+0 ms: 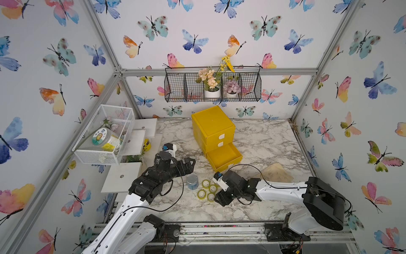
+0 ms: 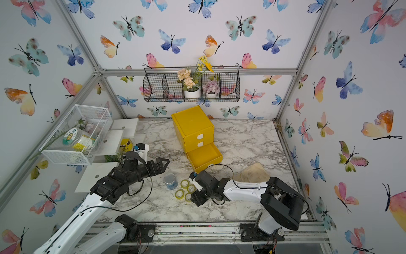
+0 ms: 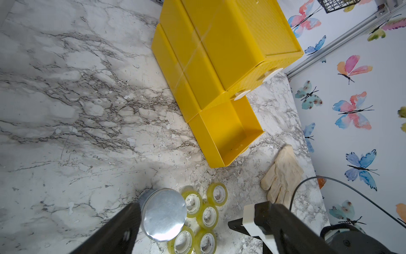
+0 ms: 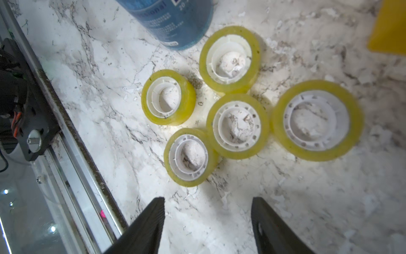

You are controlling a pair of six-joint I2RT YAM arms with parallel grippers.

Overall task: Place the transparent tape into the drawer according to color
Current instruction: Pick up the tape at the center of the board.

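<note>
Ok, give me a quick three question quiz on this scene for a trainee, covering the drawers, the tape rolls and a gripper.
1. True or false: the bottom drawer of the yellow cabinet is pulled open.
2. How many yellow-green tape rolls lie on the marble table? A) three B) five C) seven
3. Fill in: the right gripper hovers by the rolls with its jaws ___.
Key: 1 true; 2 B; 3 open, with nothing between them.
</note>
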